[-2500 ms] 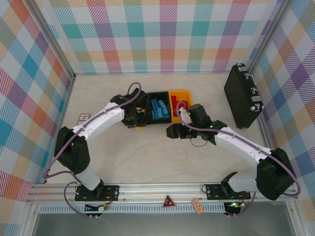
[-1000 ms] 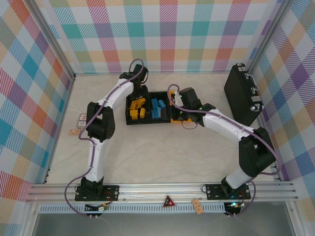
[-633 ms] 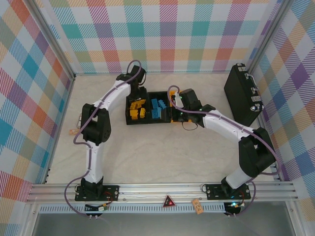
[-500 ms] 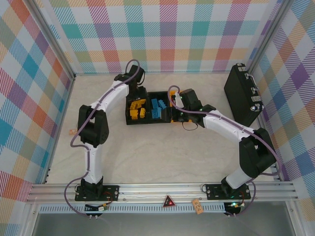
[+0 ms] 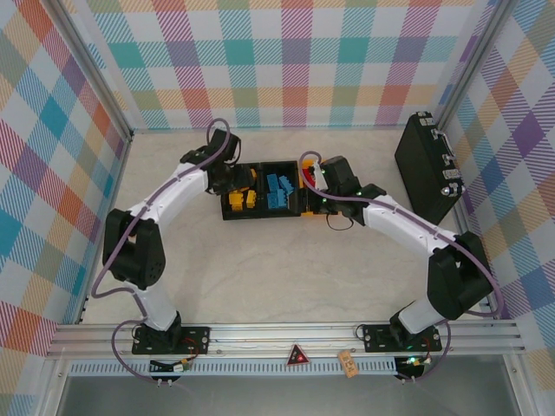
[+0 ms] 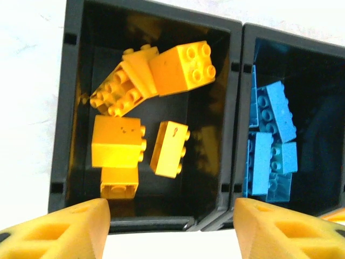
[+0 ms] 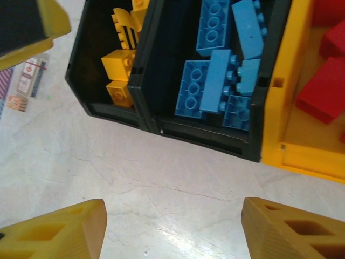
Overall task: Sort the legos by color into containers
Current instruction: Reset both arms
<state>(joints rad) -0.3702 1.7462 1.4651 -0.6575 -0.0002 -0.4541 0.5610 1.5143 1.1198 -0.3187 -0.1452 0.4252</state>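
Three bins stand in a row. The left black bin [image 6: 73, 108] holds several yellow-orange legos [image 6: 180, 67], also seen in the top view [image 5: 238, 199]. The middle black bin [image 7: 148, 70] holds several blue legos [image 7: 215, 75]. The yellow-orange bin [image 7: 275, 113] holds red legos [image 7: 326, 86]. My left gripper [image 6: 170, 232] hovers open over the left bin, nothing between its fingers. My right gripper [image 7: 172, 232] is open and empty above the bins. In the top view the left gripper [image 5: 231, 179] and right gripper [image 5: 316, 185] are over the row.
A large black hard case [image 5: 429, 169] stands at the right by the wall. A small printed card [image 7: 31, 75] lies on the table left of the bins. The left gripper's finger [image 7: 27, 21] reaches into the right wrist view's top-left corner.
The left arm's elbow has swung down and to the left, and its gripper has drawn back toward the left bin's edge. The right gripper has shifted slightly right.
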